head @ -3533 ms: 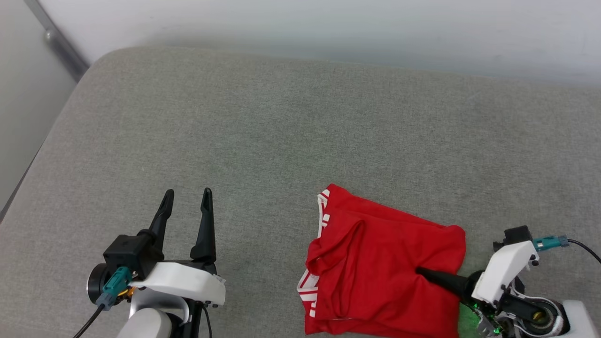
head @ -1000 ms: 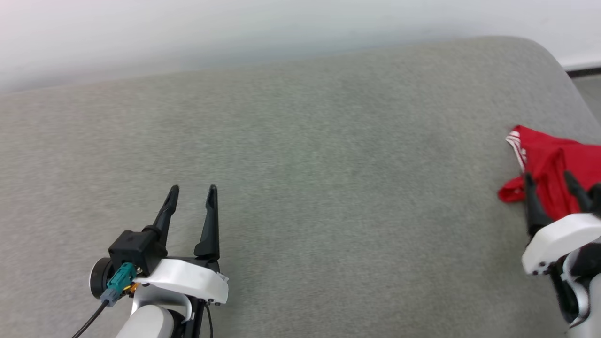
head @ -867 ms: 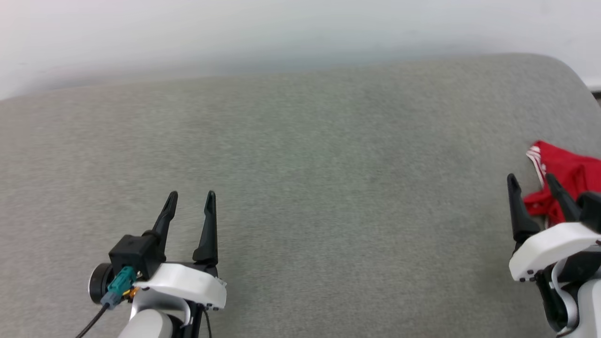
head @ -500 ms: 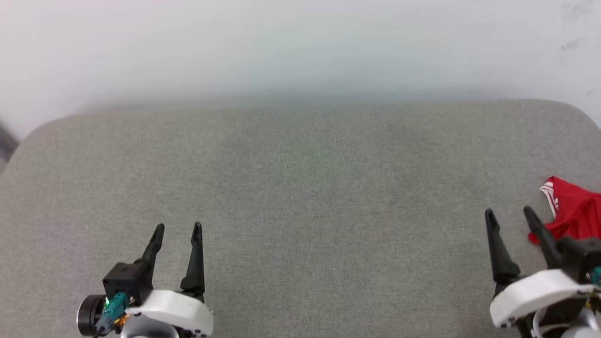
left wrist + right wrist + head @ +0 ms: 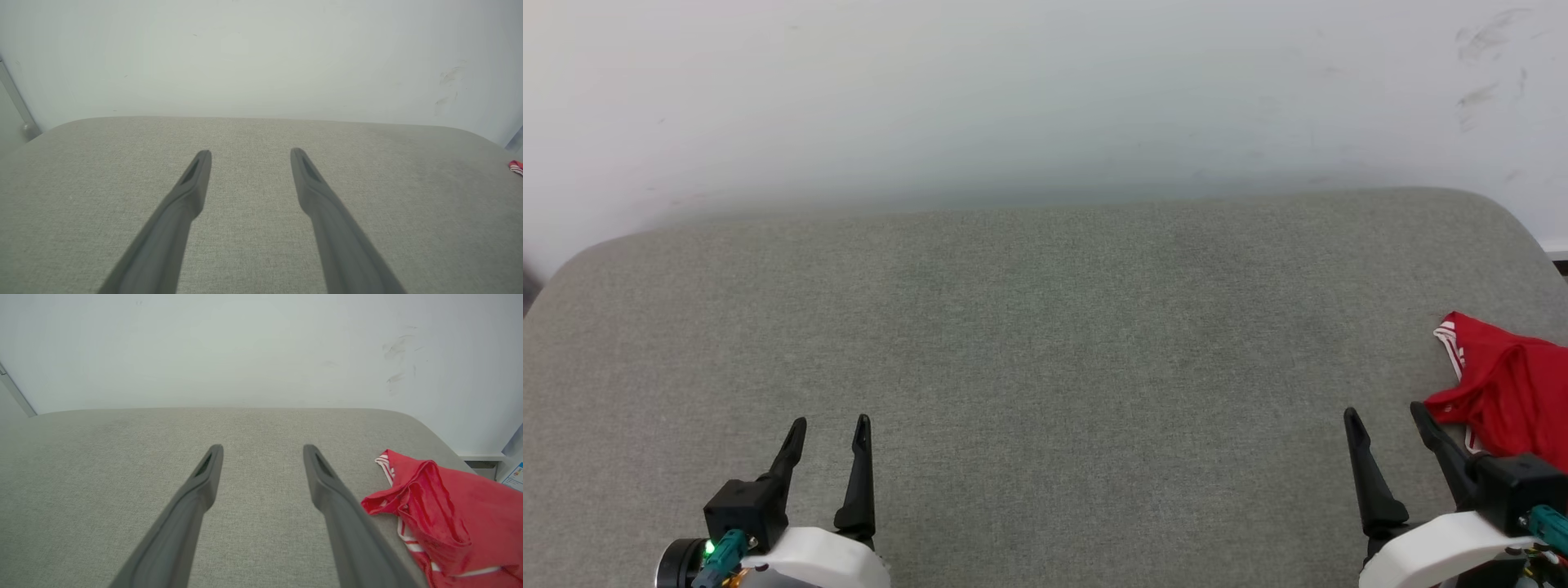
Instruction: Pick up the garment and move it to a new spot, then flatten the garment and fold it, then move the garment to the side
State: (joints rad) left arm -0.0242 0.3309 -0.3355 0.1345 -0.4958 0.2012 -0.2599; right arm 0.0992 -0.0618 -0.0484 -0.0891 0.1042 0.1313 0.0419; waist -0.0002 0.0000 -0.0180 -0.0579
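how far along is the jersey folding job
Done, it seems: the red jersey lies in a compact, slightly rumpled bundle at the right edge of the grey cushion, off to the side. In hand: nothing; the left tool and right tool are open and empty. Left: probably nothing, perhaps tidying the fold.

Red garment (image 5: 1515, 392), white-striped trim perhaps at collar; grey cushion (image 5: 1045, 367).

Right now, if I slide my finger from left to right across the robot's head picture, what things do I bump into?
left gripper, open → bare stretch of the grey cushion → right gripper, open → garment, red with white stripes, lying bunched at the right edge.
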